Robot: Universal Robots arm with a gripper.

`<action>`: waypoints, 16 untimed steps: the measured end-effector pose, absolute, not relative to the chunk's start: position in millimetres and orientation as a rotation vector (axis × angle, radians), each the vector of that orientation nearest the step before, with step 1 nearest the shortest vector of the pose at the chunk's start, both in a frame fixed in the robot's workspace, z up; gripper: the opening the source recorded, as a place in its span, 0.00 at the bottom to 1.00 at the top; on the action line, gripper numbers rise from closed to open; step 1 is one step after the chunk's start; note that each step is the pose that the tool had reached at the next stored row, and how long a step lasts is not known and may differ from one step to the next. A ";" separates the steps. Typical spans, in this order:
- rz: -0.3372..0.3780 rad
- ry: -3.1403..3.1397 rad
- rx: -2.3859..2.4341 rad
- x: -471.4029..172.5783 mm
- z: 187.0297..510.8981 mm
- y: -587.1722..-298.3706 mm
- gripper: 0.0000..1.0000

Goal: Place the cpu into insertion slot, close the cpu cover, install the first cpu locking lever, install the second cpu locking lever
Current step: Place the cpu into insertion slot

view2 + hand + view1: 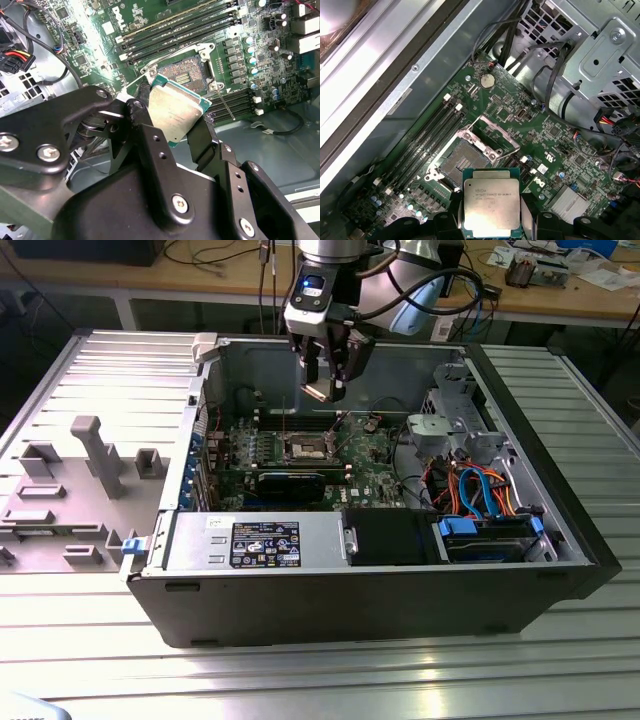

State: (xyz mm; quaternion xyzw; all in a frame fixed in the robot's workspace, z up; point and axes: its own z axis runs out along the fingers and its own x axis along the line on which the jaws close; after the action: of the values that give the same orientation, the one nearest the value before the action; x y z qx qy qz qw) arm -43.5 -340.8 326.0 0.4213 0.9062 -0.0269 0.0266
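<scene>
Second wrist view: gripper (172, 120) closed on two opposite edges of the cpu (175, 112). The chip is tilted and held clear above the motherboard (260, 65).

Exterior view: insertion slot (303, 448) lies at about 6 o'clock from the gripper, well apart from it.

First wrist view: slot centre is bare with its contacts exposed. The cpu cover (499, 131) stands swung up on its hinge.

What is probably one locking lever (226, 104), a thin rod just beside the slot, looks released. We cannot make out the other.

Our judgement: chip in hand, none of the four steps complete. Seating, cover and both levers are all left.
</scene>
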 end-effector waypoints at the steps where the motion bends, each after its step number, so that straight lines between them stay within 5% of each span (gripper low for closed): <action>1: -0.083 2.799 1.303 -43.5 326.0 -340.8 0.55; 16: -0.087 2.788 1.324 -43.6 325.9 -340.8 0.55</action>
State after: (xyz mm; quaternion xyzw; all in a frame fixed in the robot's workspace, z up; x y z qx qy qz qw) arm -43.6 -340.8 325.9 0.4288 0.9026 -0.0283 0.0269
